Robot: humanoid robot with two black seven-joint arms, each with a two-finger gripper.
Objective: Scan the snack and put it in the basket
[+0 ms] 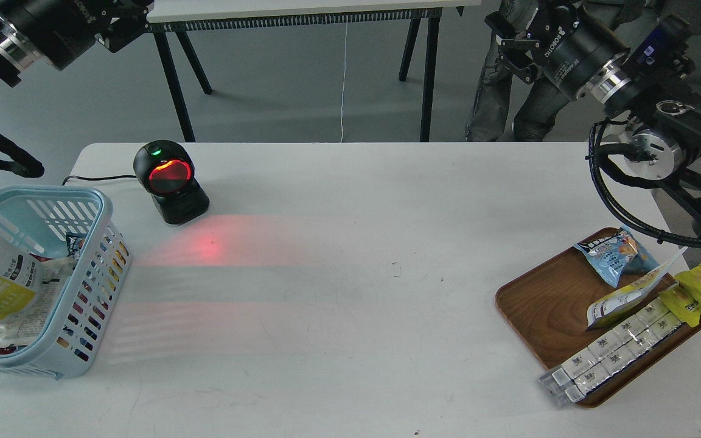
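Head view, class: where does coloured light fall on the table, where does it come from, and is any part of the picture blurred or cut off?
In the head view, a red glow lies on the white table in front of the black scanner, whose window shines red under a green lamp. The basket is cut off by the left edge. The picture is sharp, not blurred.

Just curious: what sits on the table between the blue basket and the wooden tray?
In the head view, the black scanner between basket and tray.
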